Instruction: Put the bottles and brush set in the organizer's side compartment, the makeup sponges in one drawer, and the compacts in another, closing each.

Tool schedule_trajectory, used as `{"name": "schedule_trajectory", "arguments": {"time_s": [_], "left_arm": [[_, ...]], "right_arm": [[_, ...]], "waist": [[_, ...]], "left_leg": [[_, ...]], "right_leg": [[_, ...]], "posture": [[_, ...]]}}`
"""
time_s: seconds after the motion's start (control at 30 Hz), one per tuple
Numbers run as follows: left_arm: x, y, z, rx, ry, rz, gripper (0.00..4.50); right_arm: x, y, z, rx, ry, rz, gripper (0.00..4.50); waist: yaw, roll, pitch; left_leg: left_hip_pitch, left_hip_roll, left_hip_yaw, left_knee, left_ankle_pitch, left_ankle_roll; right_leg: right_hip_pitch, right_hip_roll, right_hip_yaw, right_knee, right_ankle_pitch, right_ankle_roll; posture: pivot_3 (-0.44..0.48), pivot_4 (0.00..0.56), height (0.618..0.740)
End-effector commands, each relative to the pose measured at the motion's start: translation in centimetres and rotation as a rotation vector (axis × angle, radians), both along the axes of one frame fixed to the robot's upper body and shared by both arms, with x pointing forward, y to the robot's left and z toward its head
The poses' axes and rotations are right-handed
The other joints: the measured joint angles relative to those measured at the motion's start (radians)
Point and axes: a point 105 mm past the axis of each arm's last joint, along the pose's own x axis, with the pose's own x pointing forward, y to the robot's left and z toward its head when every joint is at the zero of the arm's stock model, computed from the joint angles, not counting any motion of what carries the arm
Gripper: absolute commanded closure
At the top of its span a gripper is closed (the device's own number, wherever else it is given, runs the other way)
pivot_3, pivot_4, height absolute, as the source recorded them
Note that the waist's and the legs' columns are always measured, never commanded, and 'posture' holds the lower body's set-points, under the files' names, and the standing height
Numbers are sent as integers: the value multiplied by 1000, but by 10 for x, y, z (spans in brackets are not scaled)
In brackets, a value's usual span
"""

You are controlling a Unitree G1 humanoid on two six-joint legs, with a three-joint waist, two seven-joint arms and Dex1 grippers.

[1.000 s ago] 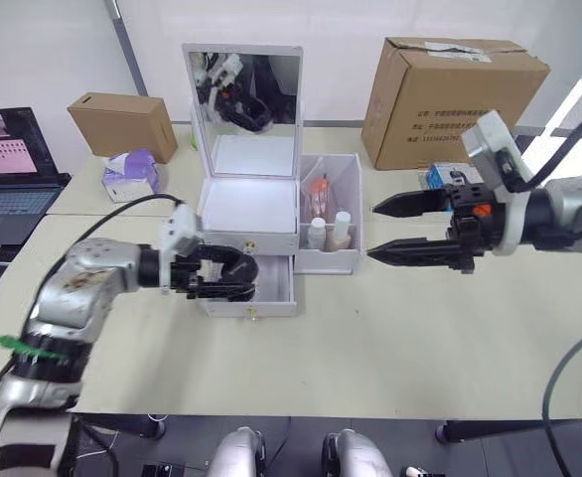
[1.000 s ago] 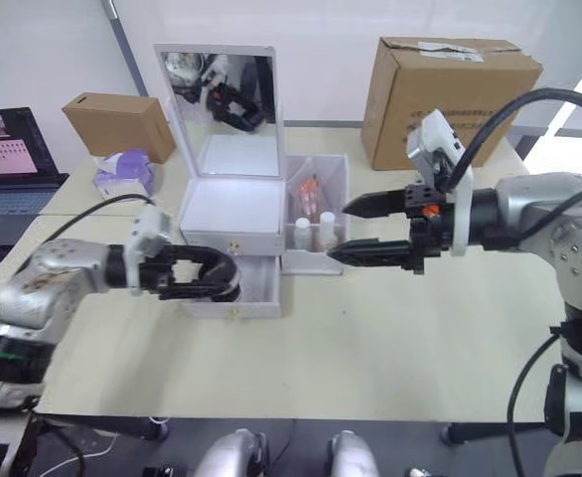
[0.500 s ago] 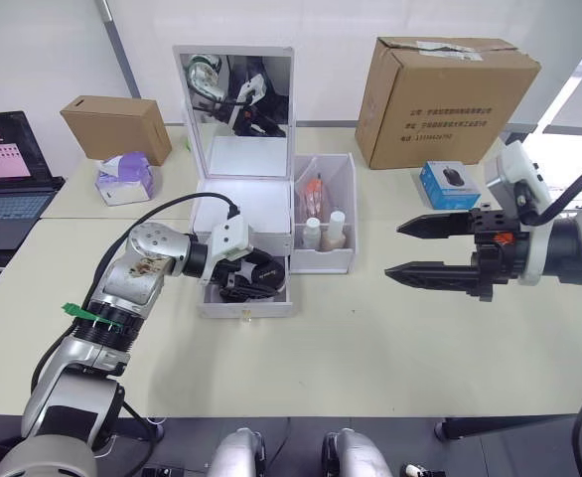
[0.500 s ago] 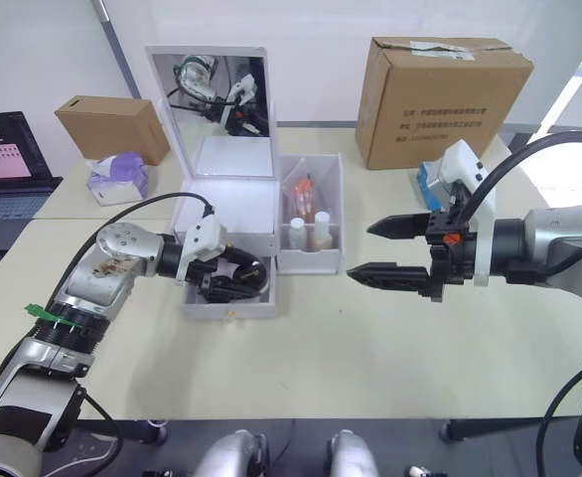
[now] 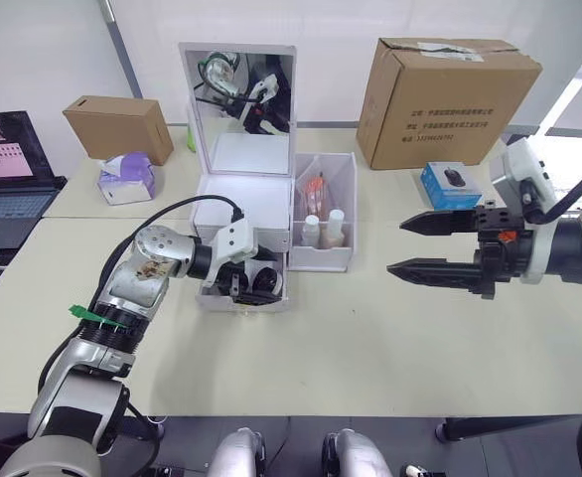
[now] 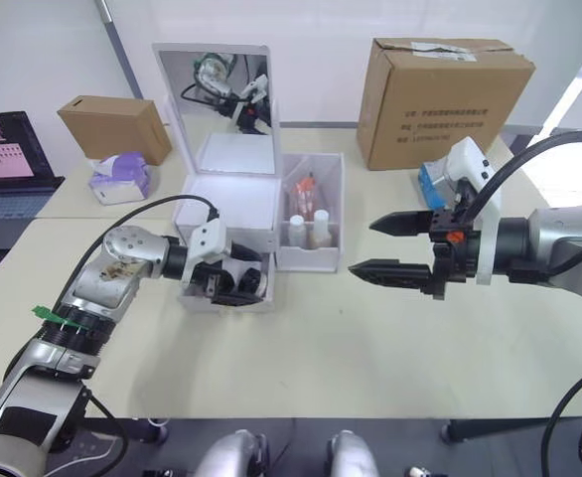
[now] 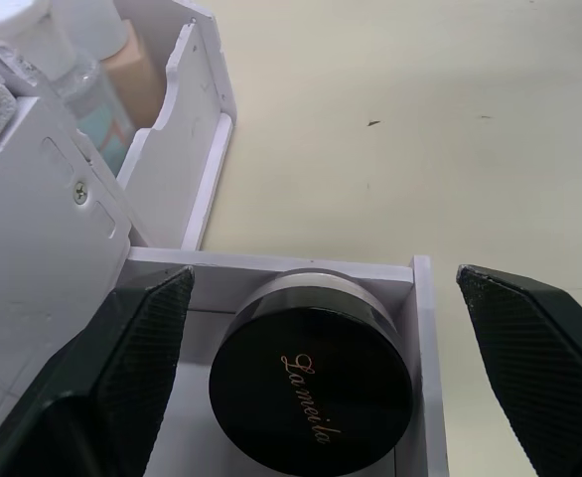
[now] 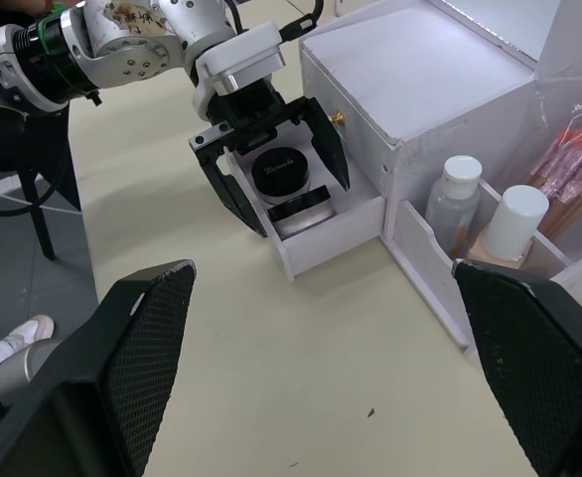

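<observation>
The left end effector [image 8: 268,134] is spread open over the pulled-out lower drawer [image 8: 316,234], fingers straddling a round black compact [image 7: 311,386] lettered in gold, not gripping it. A flat dark compact [image 8: 301,210] lies beside it. The right end effector [image 5: 438,244] hangs open and empty above the bench [image 5: 370,338], well apart from the organizer [image 5: 246,214]. Two bottles [image 8: 480,214] and the brush set [image 8: 574,164] occupy the side compartment. Judged status: compacts placed; drawer not yet closed. Sponge status cannot be determined.
</observation>
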Motion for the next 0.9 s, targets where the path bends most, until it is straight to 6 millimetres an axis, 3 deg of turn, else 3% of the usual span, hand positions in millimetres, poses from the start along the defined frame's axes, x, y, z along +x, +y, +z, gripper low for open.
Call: {"name": "schedule_trajectory", "arguments": {"time_s": [0.03, 0.2, 0.47, 0.9], "left_arm": [[2, 8, 12, -13, -34, 48, 10], [-7, 8, 12, -33, -8, 51, 10], [-15, 23, 32, -211, 61, 106, 10], [-8, -12, 25, -103, -2, 3, 4086]], "right_arm": [[-3, 2, 12, 19, -48, 27, 0], [-2, 4, 14, 25, -47, 37, 0], [-2, 4, 14, 29, -39, 44, 0], [0, 4, 17, 25, -52, 34, 0]], "waist": [[0, 0, 0], [-2, 0, 0], [-1, 0, 0], [3, 0, 0]], "left_leg": [[0, 0, 0, 0, 0, 0], [1, 0, -1, 0, 0, 0], [1, 0, -1, 0, 0, 0], [1, 0, 0, 1, 0, 0]], "right_leg": [[0, 0, 0, 0, 0, 0], [0, 2, 3, 0, 0, 0], [0, 1, 3, -1, 0, 0], [0, 2, 3, 0, 0, 0]], "posture": [[0, 150, 731], [0, 150, 731], [0, 150, 731], [0, 150, 731]]}}
